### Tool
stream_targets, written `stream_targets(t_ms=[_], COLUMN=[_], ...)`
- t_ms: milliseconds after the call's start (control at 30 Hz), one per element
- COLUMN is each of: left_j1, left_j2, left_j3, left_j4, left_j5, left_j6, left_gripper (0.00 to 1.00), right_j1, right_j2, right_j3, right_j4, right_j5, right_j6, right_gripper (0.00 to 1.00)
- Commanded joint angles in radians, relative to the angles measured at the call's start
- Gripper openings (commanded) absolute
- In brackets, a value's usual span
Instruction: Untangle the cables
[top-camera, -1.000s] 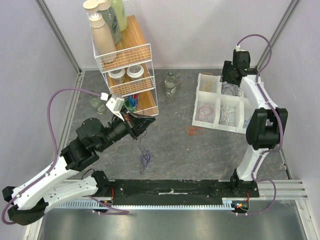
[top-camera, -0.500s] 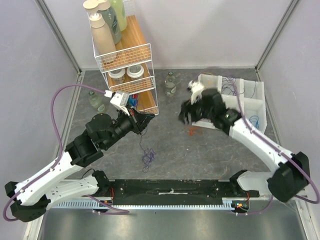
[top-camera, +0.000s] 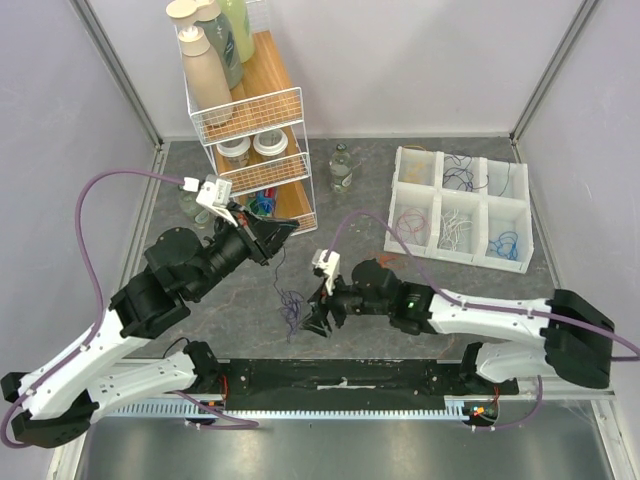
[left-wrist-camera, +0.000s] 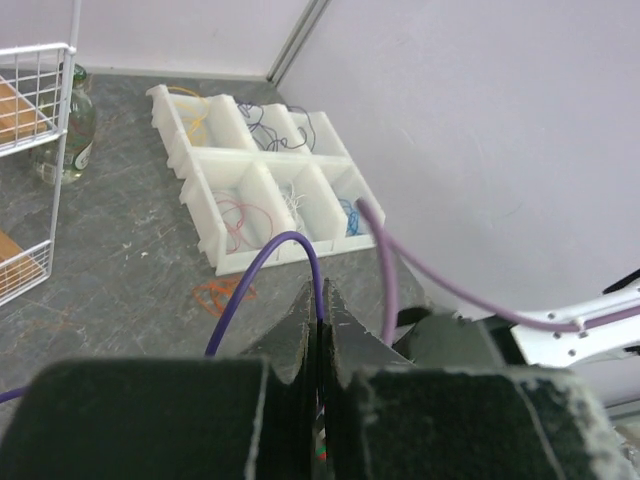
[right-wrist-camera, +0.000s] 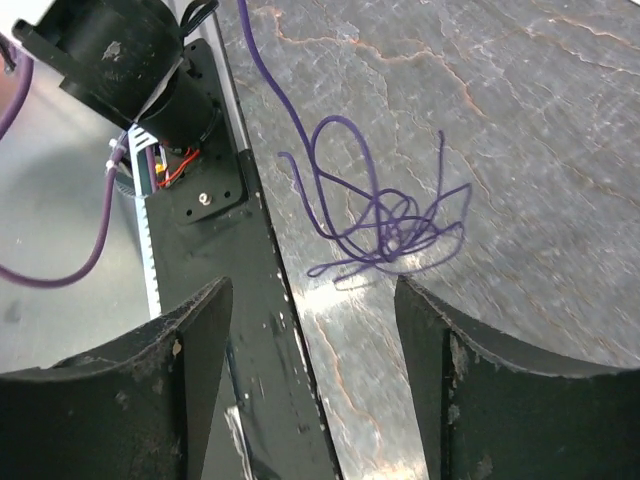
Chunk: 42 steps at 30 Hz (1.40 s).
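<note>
1. The white sorting tray (left-wrist-camera: 213, 252) lies well beyond the tips of the left gripper (left-wrist-camera: 320, 335) and to their right. Sorted cords are seen in its compartments: yellow, dark purple, pink-red, white and blue.
2. The left gripper is raised above the table, and its jaws are pressed together on the purple cable (left-wrist-camera: 293, 236). The cord arches up out of the pinch and drops away below the hand.
3. The right gripper (right-wrist-camera: 310, 290) is held low over the table with its fingers spread wide and nothing between them.
4. The loose part of the purple cable is heaped in a small tangle (right-wrist-camera: 395, 235) on the table, just ahead of the right gripper's open fingers and well below the left hand. One strand rises from it towards the left gripper.
5. The cable is judged to be very light, limp and without stiffness, so it will sag, swing and follow any pull.
6. It is far thinner than a finger, so it could slip through the pads unless it is pinched squarely.
7. A hold at the crossed middle of the heap is judged unwise, since the loops would be drawn tight there.
8. A better hold is judged to be the free end (right-wrist-camera: 312, 272) lying nearest the right fingertips, or an outer loop.
9. An orange-red cord (left-wrist-camera: 222, 295) lies apart on the table, ahead of the left gripper and short of the tray.
</note>
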Motion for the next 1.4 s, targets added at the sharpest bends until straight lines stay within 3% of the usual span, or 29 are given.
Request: stream_targets(t_ms=[0, 133, 267, 333, 700, 800, 867, 967, 1067, 1233, 1367], left_j1=[-0.001, -0.001, -0.001, -0.001, -0.001, -0.001, -0.001, -0.001, -0.001, -0.001, -0.001], left_j2=[-0.014, -0.022, -0.036, -0.039, -0.039, -0.033, -0.022, -0.007, 0.015, 0.026, -0.006], left_j3=[0.054, 0.063, 0.052, 0.049, 0.026, 0.022, 0.008, -0.030, -0.070, -0.119, -0.164], left_j4=[-0.002, -0.025, -0.022, -0.022, -0.019, -0.014, -0.014, -0.008, -0.002, 0.007, 0.031], left_j5=[0.002, 0.006, 0.003, -0.001, -0.019, -0.014, -0.008, 0.012, 0.058, 0.140, 0.167], left_j6=[-0.048, -0.051, -0.045, -0.031, 0.039, 0.047, 0.046, 0.032, 0.013, 0.007, 0.035], left_gripper=[0.02, 0.02, 0.02, 0.02, 0.02, 0.02, 0.02, 0.01, 0.02, 0.02, 0.02], right_j1=[0.076, 0.079, 0.079, 0.079, 0.073, 0.003, -0.199, -0.472, -0.641, -0.966, -1.157], right_j2=[0.092, 0.080, -0.010, -0.056, -0.219, -0.184, -0.135, -0.089, -0.020, 0.250, 0.497], right_j3=[0.094, 0.124, 0.115, 0.115, 0.119, 0.163, 0.216, 0.269, 0.375, 0.588, 0.761], right_j4=[0.115, 0.047, 0.009, -0.023, -0.228, -0.338, -0.462, -0.498, -0.511, -0.530, -0.551], right_j5=[0.214, 0.318, 0.404, 0.427, 0.605, 0.728, 0.727, 0.599, 0.696, 0.642, 0.607], right_j6=[0.012, -0.022, -0.045, -0.052, -0.022, 0.085, 0.196, 0.218, 0.184, 0.161, 0.112], right_gripper=[0.70, 0.53, 0.05, 0.00, 0.00, 0.00, 0.13, 0.36, 0.61, 0.67, 0.68])
